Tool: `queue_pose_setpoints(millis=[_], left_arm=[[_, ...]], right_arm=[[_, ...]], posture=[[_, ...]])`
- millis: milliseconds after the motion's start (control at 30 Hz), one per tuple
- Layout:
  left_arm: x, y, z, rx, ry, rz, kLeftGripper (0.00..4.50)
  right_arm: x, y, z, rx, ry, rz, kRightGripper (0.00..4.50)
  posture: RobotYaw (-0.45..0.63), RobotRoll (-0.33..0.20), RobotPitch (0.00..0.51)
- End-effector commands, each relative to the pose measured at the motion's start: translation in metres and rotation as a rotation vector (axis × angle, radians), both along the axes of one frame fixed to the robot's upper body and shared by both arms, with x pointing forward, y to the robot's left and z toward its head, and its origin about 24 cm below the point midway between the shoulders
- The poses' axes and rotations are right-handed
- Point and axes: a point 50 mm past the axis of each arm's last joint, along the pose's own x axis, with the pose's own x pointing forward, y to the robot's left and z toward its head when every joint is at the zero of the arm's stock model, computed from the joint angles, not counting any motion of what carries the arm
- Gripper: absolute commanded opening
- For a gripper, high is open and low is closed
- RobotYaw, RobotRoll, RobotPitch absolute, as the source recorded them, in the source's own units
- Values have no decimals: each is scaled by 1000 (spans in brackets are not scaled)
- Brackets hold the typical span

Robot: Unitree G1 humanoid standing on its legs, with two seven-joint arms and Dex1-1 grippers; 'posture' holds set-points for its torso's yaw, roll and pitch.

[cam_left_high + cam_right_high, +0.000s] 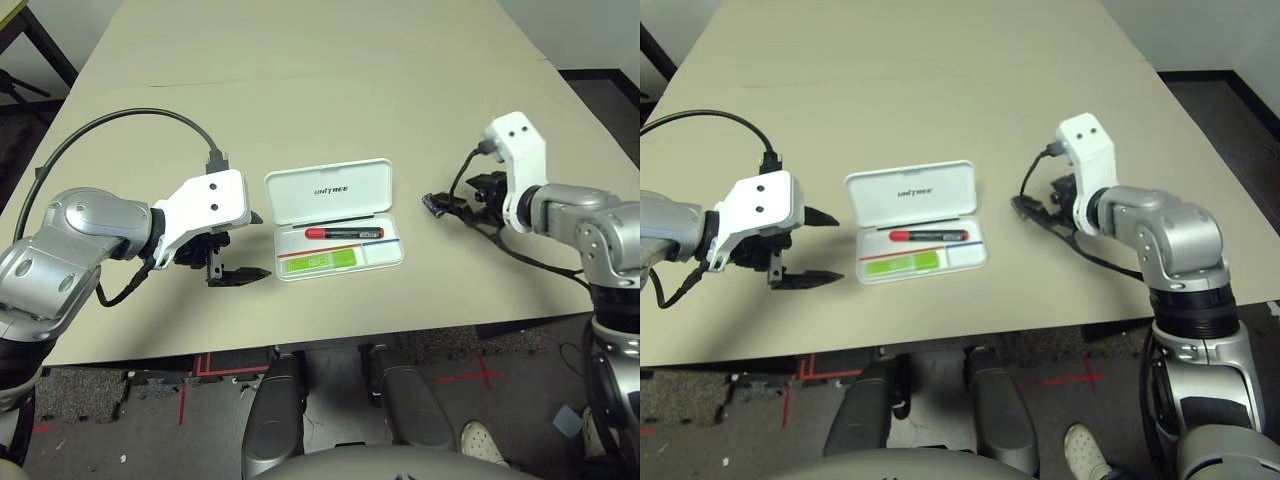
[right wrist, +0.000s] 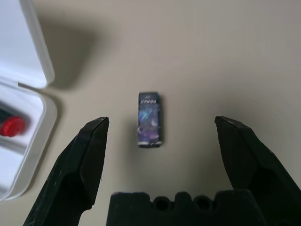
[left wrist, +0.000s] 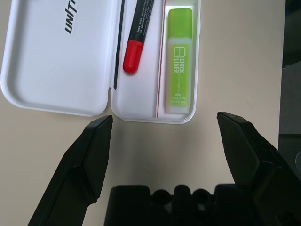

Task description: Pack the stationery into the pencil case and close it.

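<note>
The white pencil case (image 1: 330,190) lies open at the table's centre, lid flat behind its tray (image 3: 141,110). In the tray are the red marker with black middle (image 1: 345,233) and, in front of it, the lime-green highlighter (image 1: 318,262). My left gripper (image 1: 250,245) hovers open just left of the tray, fingers spread wide and holding nothing. A small dark blue-grey eraser block (image 2: 150,119) lies on the bare table right of the case. My right gripper (image 2: 161,122) is open above it, one finger on either side, not touching it.
The beige table (image 1: 300,90) stretches far behind the case. Its front edge runs close below both grippers. Black cables loop from each wrist, the left one (image 1: 120,120) arching over the table.
</note>
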Motion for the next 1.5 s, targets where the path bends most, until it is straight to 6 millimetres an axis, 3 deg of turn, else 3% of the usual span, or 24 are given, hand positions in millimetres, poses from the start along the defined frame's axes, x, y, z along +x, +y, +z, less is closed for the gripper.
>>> queue_pose_setpoints(millis=[33,333,433,767,1000,1233,1500], left_arm=[[-1,-1,-2,5,3,0,4465],[-3,-2,-2,2,1,5,4465],[-3,-2,-2,1,0,5,4500],[-2,-4,-3,-1,-1,-2,4500],[-1,-5,-4,-3,-3,-7,4500],[0,-5,-5,1,-6,-11,4500],[0,-5,-5,1,-12,-7,4500]], right_arm=[[4,5,-3,-5,26,7,4500],[13,14,-26,-35,113,-3,4500],[14,14,-29,-37,119,-8,3949],[11,7,-18,-60,72,58,332],[8,-4,4,-121,-25,258,308],[-5,-5,25,-143,-121,708,308],[-10,14,30,-168,-154,1026,308]], posture=[[-7,0,197],[5,0,194],[6,0,193],[-2,0,188],[-8,0,182],[-11,0,177],[0,0,174]])
